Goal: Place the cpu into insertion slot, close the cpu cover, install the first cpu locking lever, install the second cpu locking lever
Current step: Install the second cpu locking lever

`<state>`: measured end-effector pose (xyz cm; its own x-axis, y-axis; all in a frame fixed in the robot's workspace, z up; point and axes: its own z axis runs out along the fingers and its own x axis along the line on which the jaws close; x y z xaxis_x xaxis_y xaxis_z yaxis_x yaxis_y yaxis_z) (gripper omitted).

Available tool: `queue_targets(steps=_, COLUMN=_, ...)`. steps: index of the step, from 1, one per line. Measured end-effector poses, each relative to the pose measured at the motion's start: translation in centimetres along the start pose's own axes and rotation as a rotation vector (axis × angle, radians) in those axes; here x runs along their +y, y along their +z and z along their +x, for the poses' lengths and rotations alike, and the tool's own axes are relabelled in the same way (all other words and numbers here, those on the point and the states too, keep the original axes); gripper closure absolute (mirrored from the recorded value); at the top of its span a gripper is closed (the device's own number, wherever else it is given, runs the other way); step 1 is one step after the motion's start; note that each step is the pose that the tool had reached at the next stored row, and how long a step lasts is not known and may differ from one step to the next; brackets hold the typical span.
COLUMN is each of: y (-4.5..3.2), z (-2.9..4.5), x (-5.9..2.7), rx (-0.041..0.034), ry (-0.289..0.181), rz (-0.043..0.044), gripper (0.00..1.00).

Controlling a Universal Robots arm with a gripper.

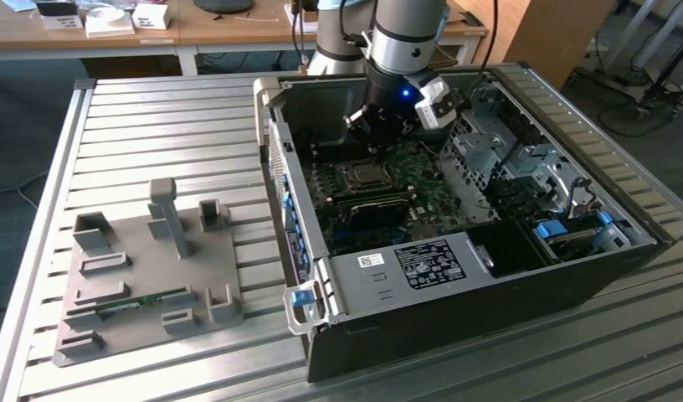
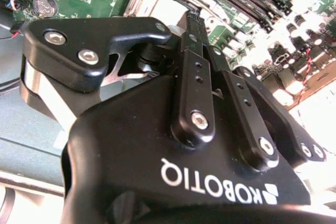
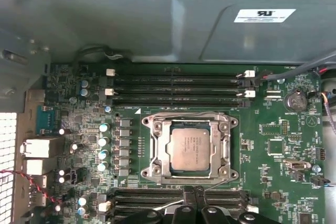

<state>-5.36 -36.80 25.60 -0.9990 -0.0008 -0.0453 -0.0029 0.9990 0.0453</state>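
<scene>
A silver-grey top is shown on the cpu (image 3: 189,148), framed by the silvery cpu cover (image 3: 157,150). Around it, the motherboard (image 3: 273,182) is green with black memory slots (image 3: 178,85). The gripper (image 2: 191,17) is black.

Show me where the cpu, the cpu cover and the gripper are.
cpu (image 3: 190,149), first wrist view, middle of its metal top.
cpu cover (image 3: 159,150), first wrist view, one side bar of its frame.
gripper (image 3: 198,191), first wrist view, its fingertips.
</scene>
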Motion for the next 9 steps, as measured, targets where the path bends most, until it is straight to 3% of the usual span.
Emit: queue_targets(steps=9, y=0.15, z=0.33, x=-0.45, rx=-0.0006, ry=0.000, rz=0.0015, gripper=0.90)
